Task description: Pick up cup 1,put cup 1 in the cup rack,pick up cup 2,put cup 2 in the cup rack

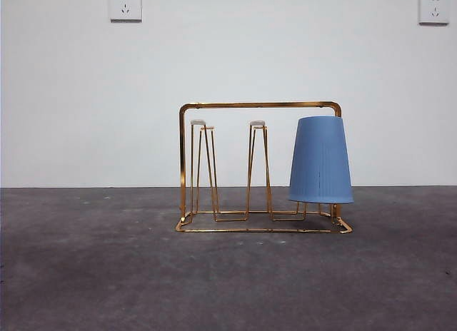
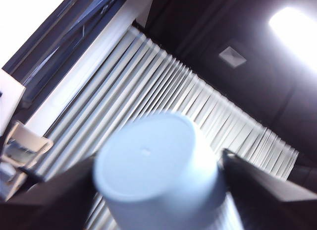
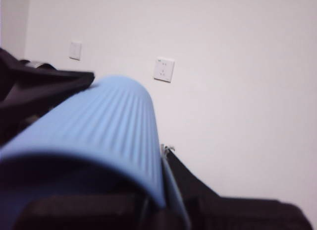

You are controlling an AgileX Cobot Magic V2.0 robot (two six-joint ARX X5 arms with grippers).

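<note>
Front view: the cup rack stands alone on the dark grey table, a little right of centre, before a white wall with two sockets high up; no arm or gripper in this view.

Rack: gold wire, rectangular base, one arched frame over narrow hairpin pegs; two bare pegs with white tips at left and middle; the racked cup hangs mouth-down at the right end, blue, finely ribbed, tapering upward, its rim clear of the base wire and its top just under the arch's corner.

Left wrist view only: the left gripper is closing around the pale cup, one black jaw on each flank, flat closed base toward the camera; blurred; behind it vertical blinds and a dark ceiling.

Right wrist view only: the right gripper is closed at the rim of the ribbed cup, blue, lying sidelong toward the white wall and a socket there.

Room: table bare to left, right and front of the rack; open space above the two free pegs up to the arch.
</note>
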